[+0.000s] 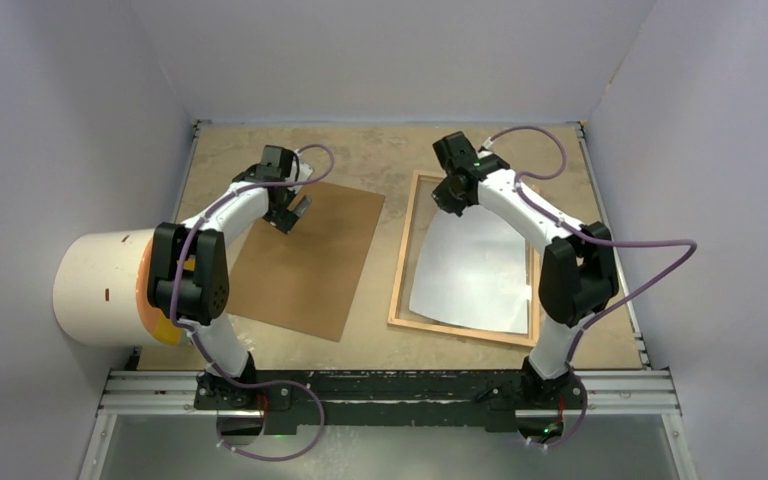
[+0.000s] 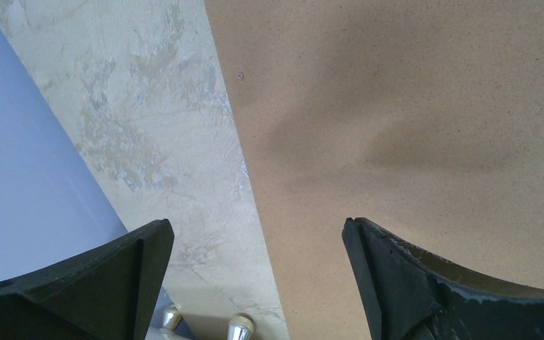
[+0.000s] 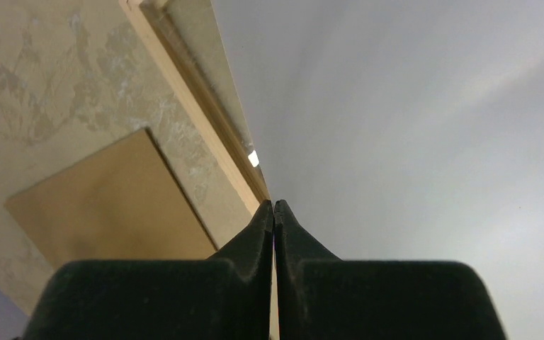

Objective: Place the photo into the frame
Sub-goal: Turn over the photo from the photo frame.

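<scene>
**Right gripper (image 3: 274, 205) clamped shut at the far left corner of the frame (image 1: 398, 290)**

Its fingers are pressed together. They point down just inside the frame's left rail, at the edge of the photo (image 1: 475, 265) (whether they touch it cannot be told). The photo lies white back up inside the frame. Left of the frame, the left gripper (image 2: 255, 227) hangs spread wide and empty over an edge of the brown backing board (image 1: 310, 260).
</scene>
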`<move>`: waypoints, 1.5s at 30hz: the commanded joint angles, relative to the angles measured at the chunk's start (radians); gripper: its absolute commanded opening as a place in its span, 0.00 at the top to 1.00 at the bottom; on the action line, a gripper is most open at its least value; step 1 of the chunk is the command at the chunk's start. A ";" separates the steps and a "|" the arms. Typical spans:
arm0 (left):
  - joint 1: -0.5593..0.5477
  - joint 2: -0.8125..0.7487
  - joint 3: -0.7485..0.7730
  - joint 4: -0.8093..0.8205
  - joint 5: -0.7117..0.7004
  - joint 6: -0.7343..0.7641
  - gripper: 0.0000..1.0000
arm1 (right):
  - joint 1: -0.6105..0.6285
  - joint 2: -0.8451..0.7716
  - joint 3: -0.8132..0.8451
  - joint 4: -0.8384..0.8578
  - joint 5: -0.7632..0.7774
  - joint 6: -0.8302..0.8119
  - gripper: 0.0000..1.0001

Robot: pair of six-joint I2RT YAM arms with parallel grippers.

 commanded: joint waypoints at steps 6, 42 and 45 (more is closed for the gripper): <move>-0.002 -0.009 0.008 0.033 -0.008 0.015 0.00 | 0.001 -0.020 0.011 -0.027 0.116 0.063 1.00; -0.002 -0.012 -0.012 0.056 -0.015 0.031 0.00 | 0.005 0.122 0.033 0.031 -0.080 -0.099 0.32; -0.002 -0.012 -0.014 0.056 -0.013 0.032 0.00 | 0.005 0.098 0.001 0.091 -0.097 -0.139 0.20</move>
